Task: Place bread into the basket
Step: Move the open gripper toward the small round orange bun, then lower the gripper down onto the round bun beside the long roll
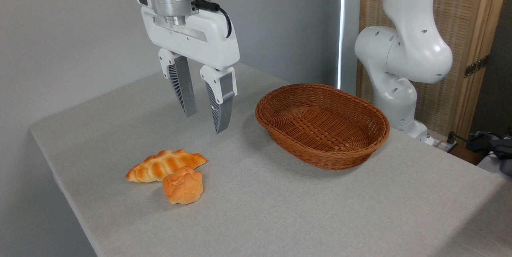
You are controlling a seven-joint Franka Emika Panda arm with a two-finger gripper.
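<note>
The bread, a small round orange-golden bun with a lumpy top, lies on the grey table near its front left. The reddish-brown wicker basket sits to the right of centre with nothing in it. My gripper hangs in the air above the table, up and slightly right of the bun and left of the basket. Its two ribbed fingers stand apart, open, with nothing between them.
A longer braided loaf with pointed ends lies just behind the bun, touching it. The arm's white base stands behind the basket at the right. The table's front left edge runs close to the loaves. A wooden screen stands at far right.
</note>
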